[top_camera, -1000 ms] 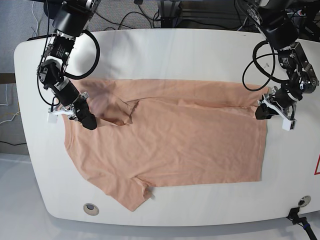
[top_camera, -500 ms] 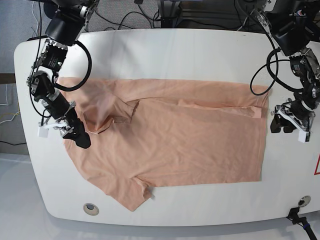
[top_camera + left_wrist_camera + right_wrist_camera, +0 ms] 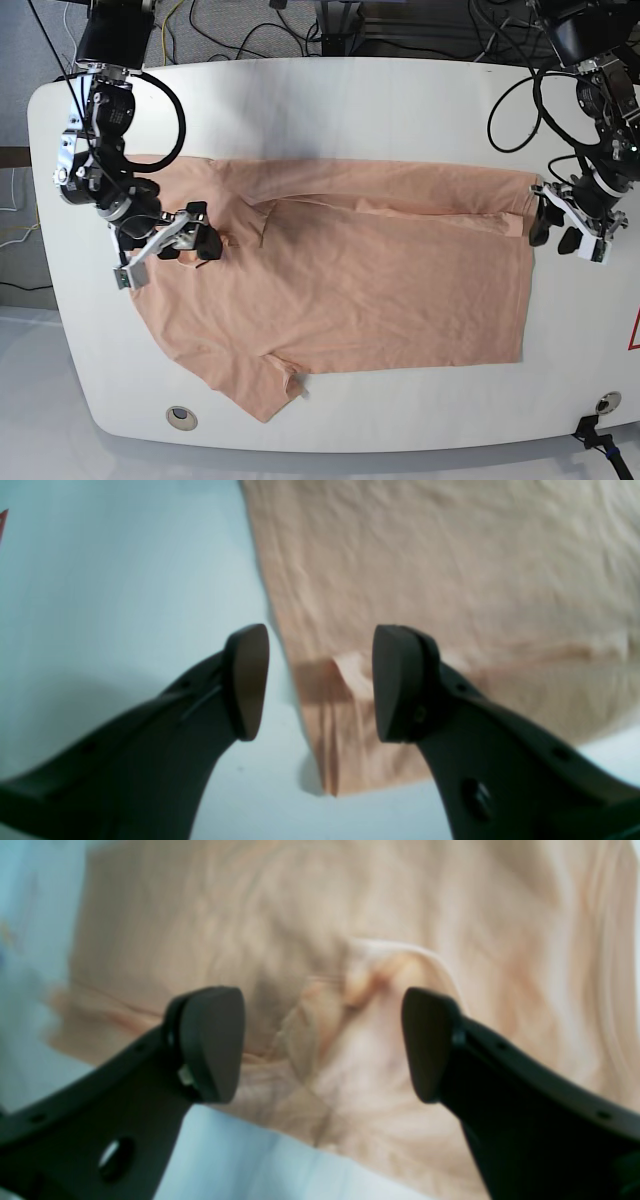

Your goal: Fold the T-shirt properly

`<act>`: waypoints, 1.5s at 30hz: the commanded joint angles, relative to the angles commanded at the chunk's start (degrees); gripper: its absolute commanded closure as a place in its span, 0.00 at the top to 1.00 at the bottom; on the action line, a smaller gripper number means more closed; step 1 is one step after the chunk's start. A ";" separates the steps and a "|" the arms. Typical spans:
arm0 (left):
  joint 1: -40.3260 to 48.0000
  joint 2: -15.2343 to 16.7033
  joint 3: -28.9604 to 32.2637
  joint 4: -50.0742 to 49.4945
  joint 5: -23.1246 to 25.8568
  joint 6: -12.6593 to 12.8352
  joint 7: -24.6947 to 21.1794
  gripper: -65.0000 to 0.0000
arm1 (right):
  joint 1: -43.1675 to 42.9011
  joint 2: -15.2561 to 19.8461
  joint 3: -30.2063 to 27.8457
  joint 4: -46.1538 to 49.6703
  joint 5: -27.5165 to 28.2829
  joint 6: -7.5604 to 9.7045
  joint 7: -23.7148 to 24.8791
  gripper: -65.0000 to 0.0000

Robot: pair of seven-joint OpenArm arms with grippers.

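Note:
The peach-pink T-shirt [image 3: 350, 290] lies spread and wrinkled across the white table [image 3: 350, 110], with a top strip folded over and a bunched fold near its left part. My left gripper [image 3: 553, 230] is open and empty at the shirt's right edge. In the left wrist view, this gripper [image 3: 320, 685] straddles the shirt's edge [image 3: 320, 730] near a small turned-up flap [image 3: 352, 672]. My right gripper [image 3: 190, 242] is open and empty over the shirt's left part. In the right wrist view, it [image 3: 320, 1045] hovers above a bunched fold [image 3: 370, 975].
Cables [image 3: 250, 40] and equipment lie behind the table's far edge. Round holes sit near the front edge at the left [image 3: 180, 416] and right [image 3: 603, 402]. A red mark [image 3: 635, 330] is at the table's right edge.
My right gripper has moved right from the shirt's left edge to over the bunched fold. My left gripper has moved up and slightly left, back to the shirt's right edge. Both stay open.

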 joint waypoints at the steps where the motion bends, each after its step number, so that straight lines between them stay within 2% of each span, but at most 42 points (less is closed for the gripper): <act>1: 0.70 0.00 0.35 0.00 0.09 0.00 -0.70 0.49 | 0.18 -0.53 -1.14 0.09 -2.46 0.00 0.09 0.72; 5: 1.14 0.44 0.53 0.09 3.69 0.00 -1.14 0.49 | 0.00 -1.49 -2.46 -1.05 -9.58 0.44 4.40 0.72; 7: 1.14 0.97 0.53 0.09 5.19 0.00 -1.23 0.49 | 0.00 -1.49 -3.16 -3.96 -11.52 2.20 6.07 0.70; 8: 1.14 1.49 0.53 0.09 5.54 0.00 -1.23 0.49 | 0.00 -1.49 -3.25 -5.54 -12.04 2.90 7.03 0.64; 10: 1.14 1.58 0.53 0.09 6.24 0.00 -1.23 0.49 | 0.26 -1.58 -3.16 -8.62 -12.31 3.60 8.53 0.46; 13: 1.14 1.67 0.53 0.09 6.51 0.00 -1.32 0.49 | 0.35 -1.58 -3.16 -10.81 -12.48 3.78 10.99 0.15; 15: 1.14 1.67 0.53 0.09 6.51 0.00 -1.32 0.49 | 0.35 -1.49 -3.16 -12.22 -13.80 3.78 11.60 0.00; 19: 1.14 1.67 0.53 0.09 6.51 0.00 -1.32 0.49 | 1.85 -1.58 -3.34 -16.53 -15.38 3.78 12.04 0.00; 22: 1.05 1.67 0.53 0.00 6.51 0.00 -1.32 0.49 | 2.90 -1.58 -3.52 -19.25 -15.47 3.78 14.86 0.00; 28: 0.88 1.76 0.62 -0.18 6.51 0.00 -1.32 0.49 | 8.62 -1.85 -3.52 -28.04 -15.47 3.78 15.47 0.00; 35: 0.79 1.76 0.62 -0.26 6.51 0.00 -1.32 0.49 | 14.33 -3.52 -3.60 -37.89 -15.47 3.78 20.48 0.00; 37: 0.79 1.67 0.62 -0.26 6.51 0.00 -1.32 0.49 | 15.74 -3.60 -3.60 -38.86 -15.30 3.78 20.57 0.00; 39: 0.70 1.67 0.62 -0.26 6.51 0.00 -1.32 0.49 | 17.05 -5.27 -3.60 -38.68 -15.21 3.78 20.22 0.00; 45: 0.70 1.67 0.62 -0.26 6.51 0.00 -1.32 0.49 | 20.40 -7.91 -3.52 -36.92 -14.95 3.78 16.35 0.00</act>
